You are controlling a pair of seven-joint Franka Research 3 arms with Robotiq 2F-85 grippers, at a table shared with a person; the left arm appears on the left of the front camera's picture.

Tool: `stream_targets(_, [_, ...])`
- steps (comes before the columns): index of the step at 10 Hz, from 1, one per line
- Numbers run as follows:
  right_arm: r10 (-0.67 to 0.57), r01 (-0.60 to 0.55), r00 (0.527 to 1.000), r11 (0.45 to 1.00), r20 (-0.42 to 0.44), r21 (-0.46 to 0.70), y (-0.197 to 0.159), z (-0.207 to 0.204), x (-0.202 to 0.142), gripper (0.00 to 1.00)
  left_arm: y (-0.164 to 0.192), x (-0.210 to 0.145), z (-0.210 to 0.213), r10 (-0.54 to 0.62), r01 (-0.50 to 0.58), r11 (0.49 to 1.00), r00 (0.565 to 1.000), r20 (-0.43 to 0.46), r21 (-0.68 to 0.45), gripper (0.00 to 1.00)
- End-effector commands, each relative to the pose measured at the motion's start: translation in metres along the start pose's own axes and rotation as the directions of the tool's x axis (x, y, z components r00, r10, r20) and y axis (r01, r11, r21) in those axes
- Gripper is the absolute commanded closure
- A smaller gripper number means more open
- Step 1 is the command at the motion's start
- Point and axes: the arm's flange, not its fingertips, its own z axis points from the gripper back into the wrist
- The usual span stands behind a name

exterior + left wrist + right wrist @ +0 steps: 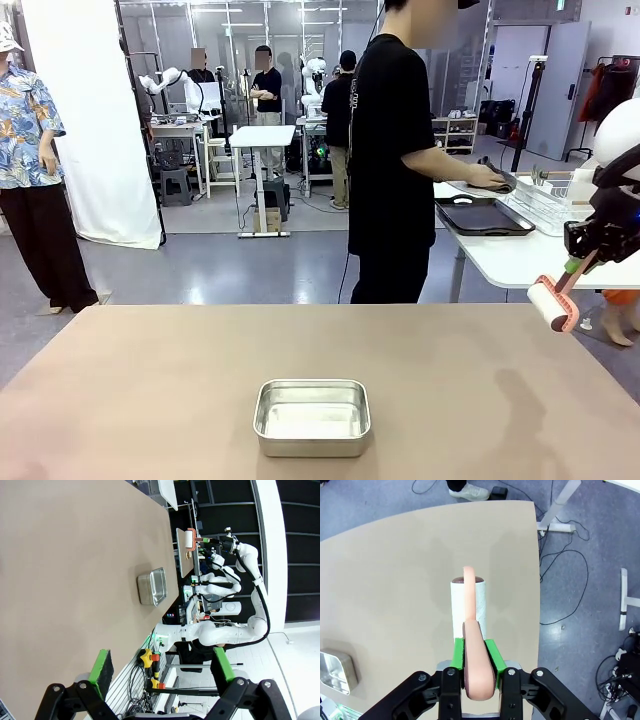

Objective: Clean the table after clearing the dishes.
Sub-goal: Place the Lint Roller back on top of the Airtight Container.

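Note:
The tan table [150, 400] holds no dishes but a steel pan. A dark tray lies on the white side table at the far right, where a person in black has a hand on another dark thing. Above the tan table's far right corner, my right gripper [585, 250] is shut on the pink handle of a lint roller [550, 303] with a white roll. In the right wrist view the roller [457, 605] points down at the table [395, 570] from between the shut green pads of that gripper [474, 652]. My left gripper [162, 665] is open with nothing in it, off the table's edge [60, 555].
A shiny steel pan [312, 415] sits near the front middle of the table; it is also in the left wrist view [152, 586]. A wire rack [545, 200] stands on the white side table. Other people stand farther back.

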Motion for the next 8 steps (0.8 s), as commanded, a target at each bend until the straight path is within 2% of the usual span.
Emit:
stream_targets(1, [0.006,-0.006,1.0,1.0,0.014,0.019,0.002,0.002,0.0,1.0,-0.002,-0.004,0.001,-0.005,0.005,1.0,1.0,0.007,-0.002,0.0])
stream_targets(4, [0.006,-0.006,1.0,1.0,0.014,0.019,0.002,0.002,0.0,1.0,-0.002,-0.004,0.001,-0.005,0.005,1.0,1.0,0.007,-0.002,0.0])
stream_targets(5, [0.0,0.0,1.0,1.0,0.0,0.0,0.0,0.0,0.0,0.78,-0.002,-0.004,0.001,-0.005,0.005,1.0,1.0,0.007,-0.002,0.0])
stream_targets(6, [0.124,-0.122,0.992,0.991,0.035,-0.063,0.022,0.008,-0.006,0.78,-0.002,-0.004,0.001,-0.005,0.005,1.0,1.0,0.007,-0.002,0.0])
stream_targets(8, [0.287,-0.287,0.957,0.958,0.05,-0.004,0.064,0.026,-0.023,0.78,-0.002,-0.004,0.001,-0.005,0.005,1.0,1.0,0.007,-0.002,0.0])
